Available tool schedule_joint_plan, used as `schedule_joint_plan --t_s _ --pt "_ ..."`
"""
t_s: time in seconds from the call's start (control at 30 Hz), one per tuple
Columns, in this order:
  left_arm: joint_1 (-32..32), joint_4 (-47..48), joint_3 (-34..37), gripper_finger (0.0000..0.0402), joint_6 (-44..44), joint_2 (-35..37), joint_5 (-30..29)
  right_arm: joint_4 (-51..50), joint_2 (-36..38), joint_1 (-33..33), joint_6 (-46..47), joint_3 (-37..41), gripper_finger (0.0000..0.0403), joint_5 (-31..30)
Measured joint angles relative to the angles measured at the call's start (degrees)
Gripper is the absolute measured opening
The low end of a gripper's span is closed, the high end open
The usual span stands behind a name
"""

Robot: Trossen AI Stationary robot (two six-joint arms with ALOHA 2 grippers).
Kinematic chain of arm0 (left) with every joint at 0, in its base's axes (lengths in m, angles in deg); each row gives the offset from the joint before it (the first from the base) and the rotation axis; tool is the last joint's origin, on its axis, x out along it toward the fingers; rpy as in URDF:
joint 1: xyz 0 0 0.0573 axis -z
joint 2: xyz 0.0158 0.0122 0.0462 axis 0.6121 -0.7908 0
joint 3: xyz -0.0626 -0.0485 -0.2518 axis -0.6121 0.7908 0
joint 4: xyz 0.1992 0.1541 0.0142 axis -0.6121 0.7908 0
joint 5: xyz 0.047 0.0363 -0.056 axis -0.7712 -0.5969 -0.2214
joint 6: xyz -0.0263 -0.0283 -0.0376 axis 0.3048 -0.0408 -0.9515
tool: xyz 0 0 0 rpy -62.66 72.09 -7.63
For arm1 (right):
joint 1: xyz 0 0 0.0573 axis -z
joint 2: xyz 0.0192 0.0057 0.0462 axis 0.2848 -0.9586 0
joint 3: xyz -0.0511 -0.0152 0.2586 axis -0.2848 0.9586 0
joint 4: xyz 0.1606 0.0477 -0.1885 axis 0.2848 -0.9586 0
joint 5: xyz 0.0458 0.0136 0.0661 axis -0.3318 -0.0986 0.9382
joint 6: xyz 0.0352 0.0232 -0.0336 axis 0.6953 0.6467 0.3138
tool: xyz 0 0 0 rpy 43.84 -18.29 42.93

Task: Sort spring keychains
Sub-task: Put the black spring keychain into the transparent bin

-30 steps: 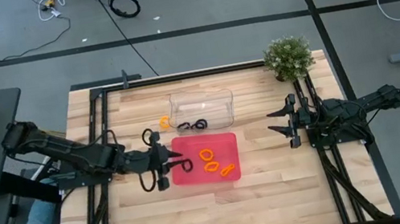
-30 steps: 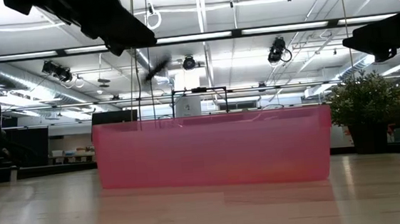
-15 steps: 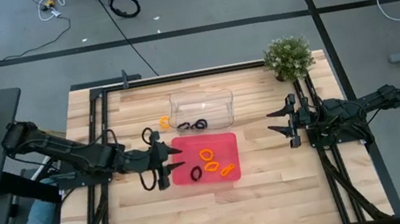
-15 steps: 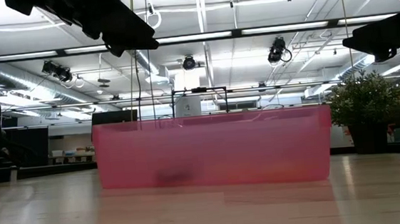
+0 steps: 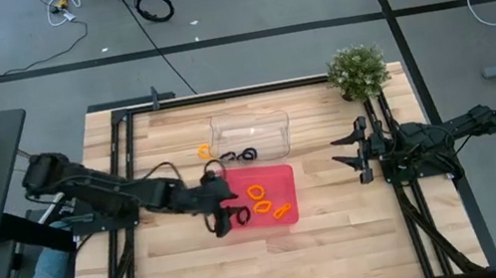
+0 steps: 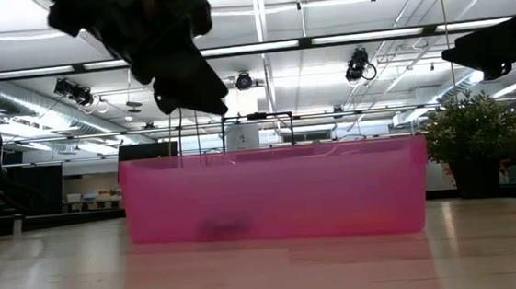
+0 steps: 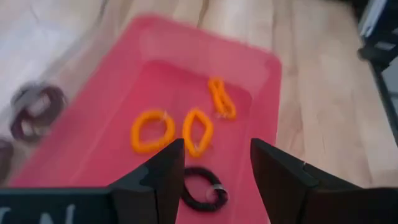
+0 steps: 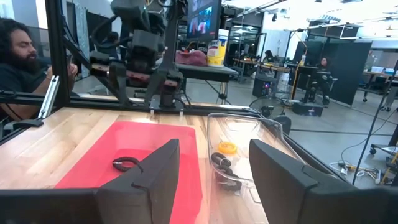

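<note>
Four keychains lie in the red tray [image 5: 280,176].
The left hand [image 5: 224,220] hangs open and empty above the black keychain [image 7: 203,192].

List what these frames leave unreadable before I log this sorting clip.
- Low view: the red tray has a tinted wall that reduces its contents to one dark smudge; keychain colours and count are hidden.
- High view: keychains in the clear bin are too small to count, and glare covers part of it.
- Left wrist view: dark keychains outside the tray are blurred.
- Right wrist view: the right gripper hides the tray's near end.
</note>
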Motion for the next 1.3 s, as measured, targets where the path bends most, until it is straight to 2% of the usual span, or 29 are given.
schedule_joint_plan --t_s 0.17,0.23,0.4,0.53,0.8,0.87,0.9,0.97,1.0,1.03,1.17,1.3 --pt "-0.8 21.8 -11.0 0.0188 -7.6 -6.6 -0.5 0.0 0.0 0.0 0.0 0.0 0.0198 0.0" --pt "-0.7 25.6 -13.3 0.0188 -9.5 -9.3 -0.7 0.0 0.0 0.0 0.0 0.0 0.0198 0.0" --pt "-0.6 21.0 -15.4 0.0188 -7.5 -16.0 0.5 0.0 0.0 0.0 0.0 0.0 0.0198 0.0" --pt "-1.7 22.9 -17.6 0.0188 -7.3 -21.5 4.4 0.0 0.0 0.0 0.0 0.0 0.0198 0.0" --pt "-4.4 22.8 -20.0 0.0183 -6.2 -30.7 6.8 0.0 0.0 0.0 0.0 0.0 0.0198 0.0" --pt "-5.0 24.4 -21.0 0.0158 -4.2 -31.7 7.1 0.0 0.0 0.0 0.0 0.0 0.0198 0.0" --pt "-5.0 26.0 -21.8 0.0131 -3.3 -31.8 7.3 0.0 0.0 0.0 0.0 0.0 0.0198 0.0" --pt "-4.9 29.8 -23.9 0.0053 -1.4 -31.7 7.6 0.0 0.0 0.0 0.0 0.0 0.0198 0.0" --pt "-4.4 31.3 -24.7 0.003 -0.3 -31.3 7.0 0.0 0.0 0.0 0.0 0.0 0.0198 0.0" --pt "-3.7 33.6 -25.6 0.0024 0.2 -31.2 5.2 0.0 0.0 0.0 0.0 0.0 0.0198 0.0" --pt "-0.5 39.5 -31.7 0.0012 1.4 -29.5 -2.9 0.0 0.0 0.0 0.0 0.0 0.0198 0.0" --pt "3.3 44.2 -36.3 0.0012 2.7 -29.2 -13.7 0.0 0.0 0.0 0.0 0.0 0.0198 0.0"
